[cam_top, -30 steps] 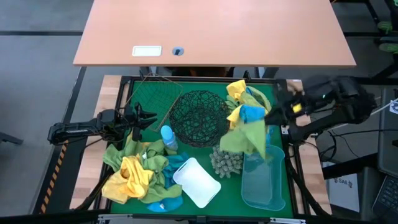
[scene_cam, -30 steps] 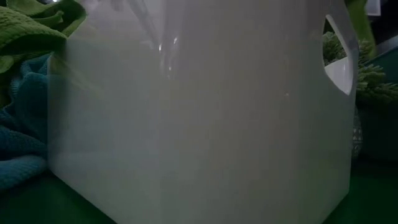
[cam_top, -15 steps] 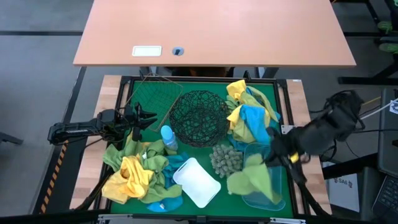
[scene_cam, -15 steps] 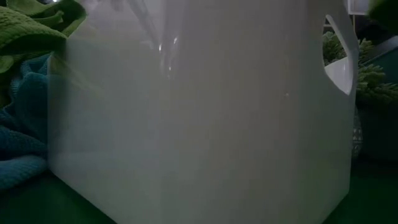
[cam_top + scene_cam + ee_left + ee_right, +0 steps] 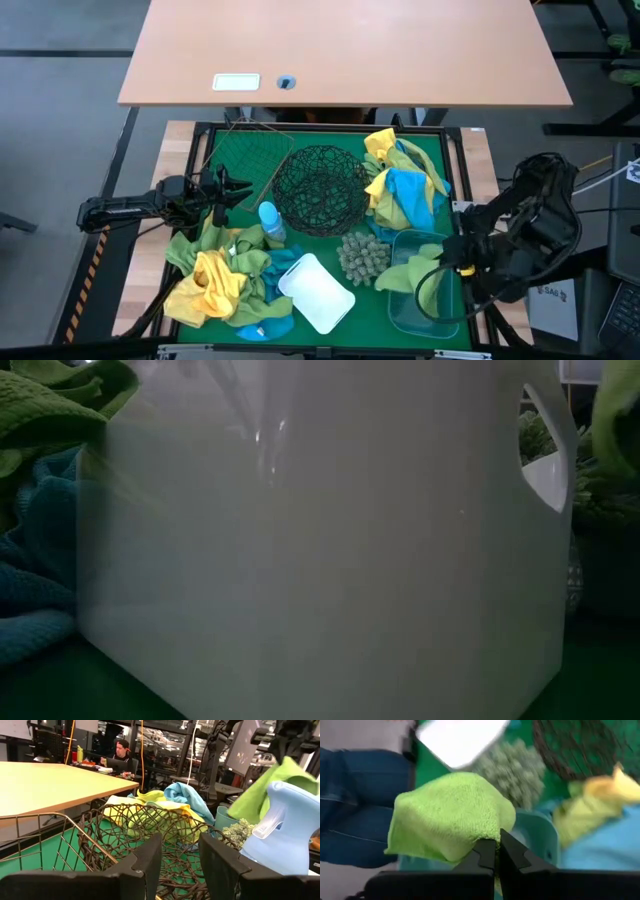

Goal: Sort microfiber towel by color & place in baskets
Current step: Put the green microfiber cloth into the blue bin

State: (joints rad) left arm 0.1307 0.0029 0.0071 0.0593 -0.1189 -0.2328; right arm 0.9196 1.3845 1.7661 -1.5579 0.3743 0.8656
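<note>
My right gripper (image 5: 455, 260) is shut on a lime green towel (image 5: 412, 275) over the translucent blue tub (image 5: 425, 310), at the table's near right. The right wrist view shows the same towel (image 5: 450, 815) bunched ahead of the gripper (image 5: 497, 852). My left gripper (image 5: 222, 190) waits open at the table's left, beside the black mesh bowl (image 5: 322, 188); its wrist view shows the gap between the fingers (image 5: 180, 865). Mixed towels lie in a near-left pile (image 5: 220, 280) and a far-right pile (image 5: 400, 180). The white tub (image 5: 316, 292) sits at the near middle. My right gripper pinches a bunched fold of the lime green towel (image 5: 487, 837) between its two fingers, coming down at a slant from the table's right side. The towel spreads away from the fingertips over the blue tub, its free end (image 5: 385, 282) at the tub's left rim; I cannot tell whether it rests there.
A spiky grey-green ball (image 5: 363, 258) sits between the white tub and the blue tub. A small blue bottle (image 5: 270, 222) stands near the mesh bowl. The thin wire basket (image 5: 240, 155) is at the far left. The white tub (image 5: 320, 540) fills the low view.
My right gripper has carried the lime green towel from beside the far-right pile toward the table's near edge and down. The towel, first hanging high, now hangs less high over the blue tub. The gripper has stayed shut on it.
</note>
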